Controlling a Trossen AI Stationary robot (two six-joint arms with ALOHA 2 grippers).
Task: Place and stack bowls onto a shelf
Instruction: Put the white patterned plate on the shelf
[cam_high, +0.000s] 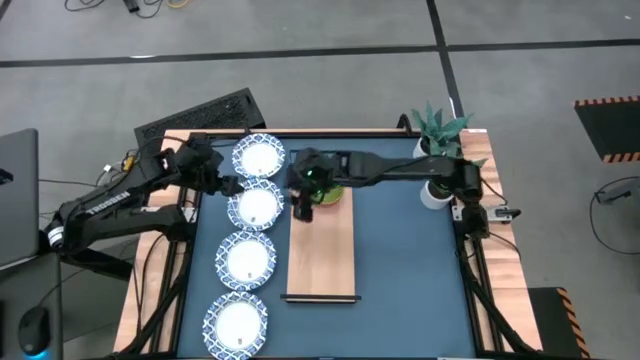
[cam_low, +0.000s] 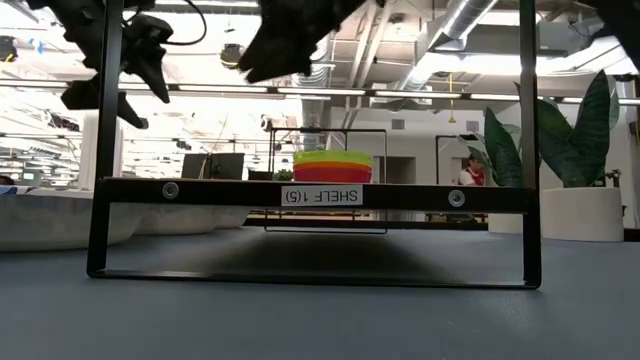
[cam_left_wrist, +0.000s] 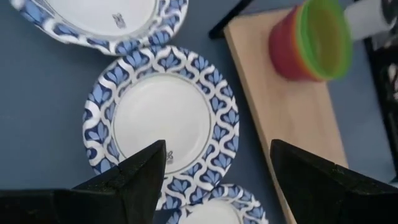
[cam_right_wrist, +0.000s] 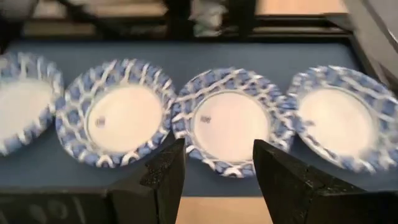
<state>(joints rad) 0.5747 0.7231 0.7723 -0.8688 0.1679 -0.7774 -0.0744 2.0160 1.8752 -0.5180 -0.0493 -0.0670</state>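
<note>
Small glossy bowls stand nested in one stack (cam_high: 327, 193) on the far end of the light wooden shelf (cam_high: 321, 255), green on top, yellow and red below (cam_low: 333, 166). Several white dishes with blue patterned rims (cam_high: 255, 207) lie in a row on the blue table, left of the shelf (cam_left_wrist: 161, 118) (cam_right_wrist: 227, 121). My right gripper (cam_high: 302, 208) (cam_right_wrist: 217, 168) hangs open above the shelf's far left corner, beside the stack, facing the dishes. My left gripper (cam_high: 228, 186) (cam_left_wrist: 217, 180) hovers open above the left edge of the second dish from the far end.
A white plant pot (cam_high: 434, 190) with a green plant stands at the table's far right. A dark keyboard-like panel (cam_high: 200, 115) lies behind the far left corner. Blue tabletop (cam_high: 410, 270) lies bare right of the shelf. The shelf sits raised on a black frame (cam_low: 320, 195).
</note>
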